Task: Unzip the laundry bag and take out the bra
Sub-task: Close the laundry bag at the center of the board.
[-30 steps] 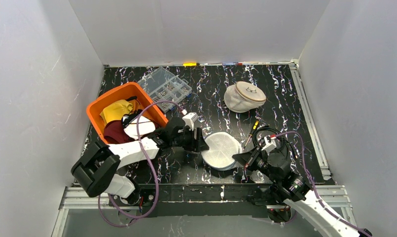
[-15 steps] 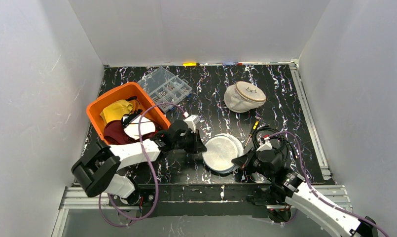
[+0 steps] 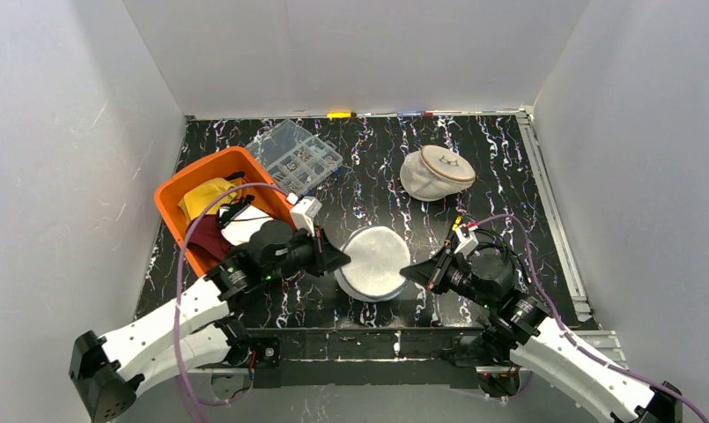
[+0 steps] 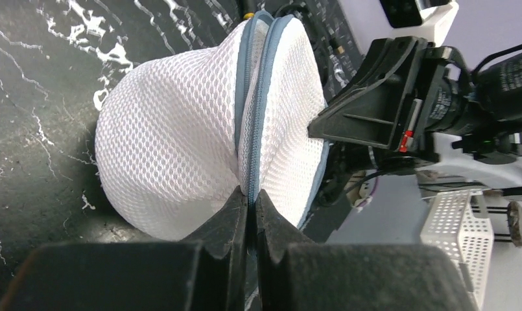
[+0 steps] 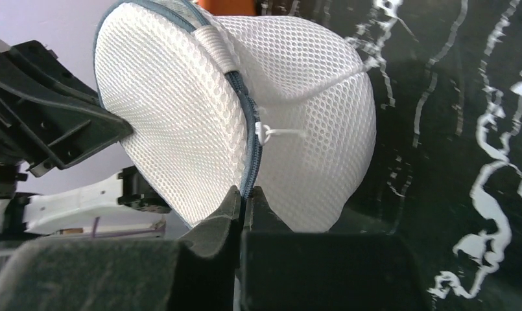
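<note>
The bag (image 3: 374, 260) has shifted left and a little toward the back of the bench (image 3: 509, 159) since a second ago. Both arms have swung with it, and the left arm's elbow has drawn back toward the near edge. The left claw (image 3: 336, 258), which stood apart then, is now pinched tight on the bag's left rim.

The right claw (image 3: 409, 271) is pinched just as tight on the opposite rim, so the round white mesh bag hangs between the two, at the near middle of the bench. In the left wrist view the left fingers (image 4: 235, 217) nip the mesh right at the grey zip (image 4: 258, 97), which runs up over the bag's edge and looks closed. In the right wrist view the right fingers (image 5: 227, 210) clamp the same grey seam. The zip pull (image 5: 264, 133), with a white cord, sits just above them, free of the claw. The bag is held with its round face up; whether its lower side touches the bench I cannot tell. What is inside it cannot be made out through the mesh.

An orange bin (image 3: 176, 188) with yellow and maroon cloth sits behind the left arm. A clear case (image 3: 295, 157) lies just beyond it. A second mesh bag (image 3: 436, 172) lies well apart toward the back right.
</note>
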`<action>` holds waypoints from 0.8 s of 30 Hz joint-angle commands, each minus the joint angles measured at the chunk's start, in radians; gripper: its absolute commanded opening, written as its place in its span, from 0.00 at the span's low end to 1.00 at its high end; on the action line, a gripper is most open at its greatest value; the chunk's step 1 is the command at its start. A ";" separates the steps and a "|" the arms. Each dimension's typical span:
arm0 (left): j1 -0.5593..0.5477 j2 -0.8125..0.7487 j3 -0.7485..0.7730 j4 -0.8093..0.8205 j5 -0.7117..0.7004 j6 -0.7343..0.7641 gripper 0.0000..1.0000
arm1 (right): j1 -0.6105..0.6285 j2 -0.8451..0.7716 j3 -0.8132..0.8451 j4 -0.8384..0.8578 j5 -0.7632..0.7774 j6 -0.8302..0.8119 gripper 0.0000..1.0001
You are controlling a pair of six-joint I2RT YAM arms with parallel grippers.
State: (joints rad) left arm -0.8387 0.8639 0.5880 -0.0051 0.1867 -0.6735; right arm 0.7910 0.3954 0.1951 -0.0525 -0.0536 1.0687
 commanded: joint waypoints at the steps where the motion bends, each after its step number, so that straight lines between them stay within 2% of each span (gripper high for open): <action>1: -0.009 -0.071 0.070 -0.186 -0.039 -0.015 0.00 | 0.005 0.032 0.097 -0.011 -0.009 -0.039 0.01; 15: -0.010 0.212 0.054 -0.063 -0.100 -0.003 0.00 | 0.005 0.181 0.025 0.007 0.049 -0.037 0.01; 17: -0.010 0.244 0.051 -0.053 -0.124 0.003 0.00 | 0.005 0.202 0.010 0.011 0.099 -0.039 0.01; 24: -0.009 0.368 0.044 0.062 -0.172 0.027 0.00 | 0.004 0.304 -0.063 0.130 0.135 -0.023 0.01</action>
State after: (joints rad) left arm -0.8490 1.1866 0.6392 -0.0139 0.0795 -0.6804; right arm 0.7940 0.6518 0.1684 -0.0097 0.0254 1.0470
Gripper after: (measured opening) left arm 0.025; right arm 0.043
